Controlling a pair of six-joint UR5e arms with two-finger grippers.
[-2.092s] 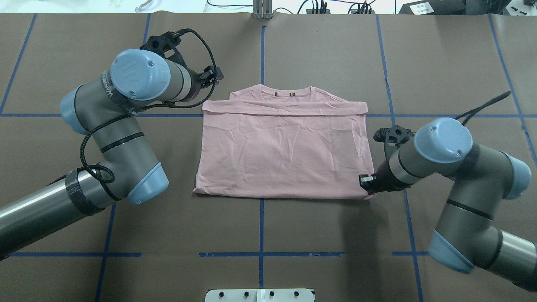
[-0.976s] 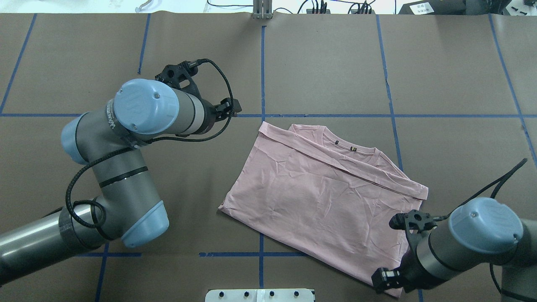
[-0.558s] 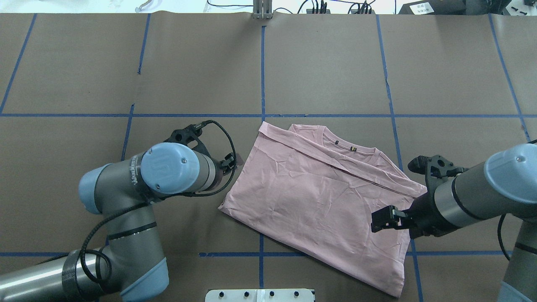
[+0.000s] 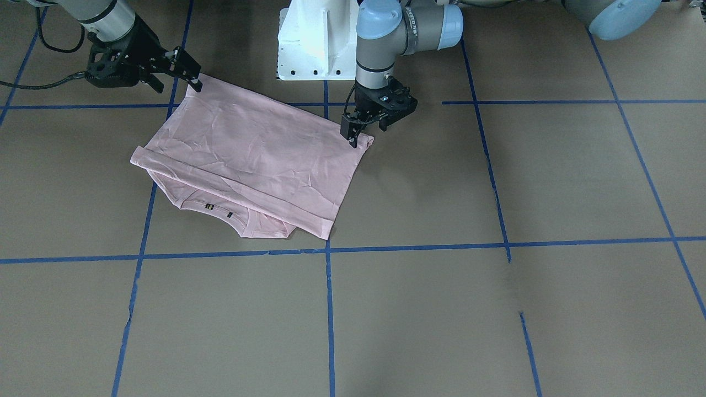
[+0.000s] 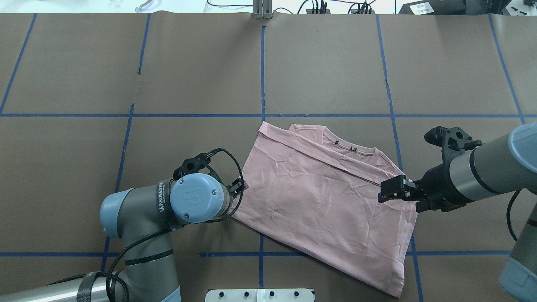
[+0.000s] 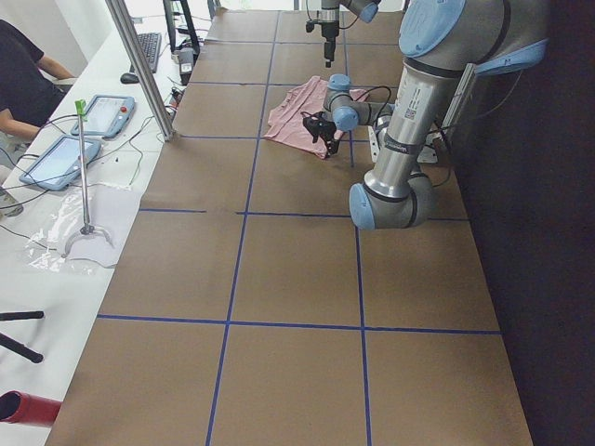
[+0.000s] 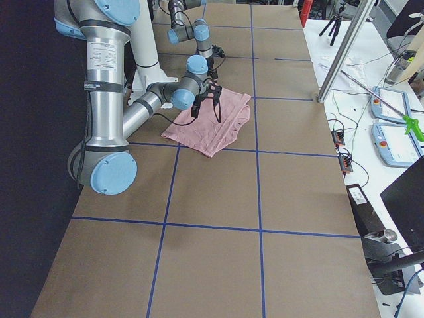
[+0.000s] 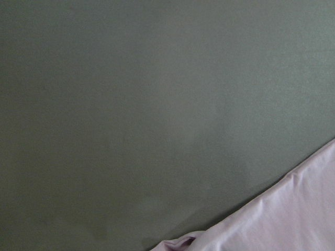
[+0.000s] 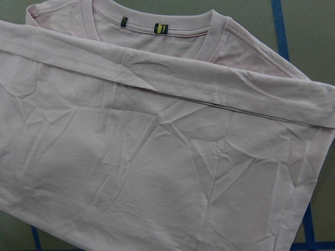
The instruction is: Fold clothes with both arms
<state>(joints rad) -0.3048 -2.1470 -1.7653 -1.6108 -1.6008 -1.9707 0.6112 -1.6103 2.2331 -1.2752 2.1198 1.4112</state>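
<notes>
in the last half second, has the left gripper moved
Yes. In the overhead view the left gripper has come nearer the robot, farther from the far blue tape line, and is now at the left edge of the shirt.

A robotics research lab. The left arm (image 5: 134, 205) and the right arm (image 5: 486, 172), grey industrial tubes with pale blue joint caps, stand at a white pedestal (image 4: 317, 38) beside a long table (image 5: 327, 63) covered in brown paper and marked into squares with blue tape (image 5: 262, 71). A white bench (image 6: 37, 200) runs along the table's far edge, holding control tablets (image 6: 105, 114), a keyboard (image 6: 149, 46) and loose cables (image 7: 339, 132). A metal frame post (image 6: 139, 65) rises at the table's edge. A seated person (image 6: 23, 79) in dark clothes shows partly at the bench.
</notes>
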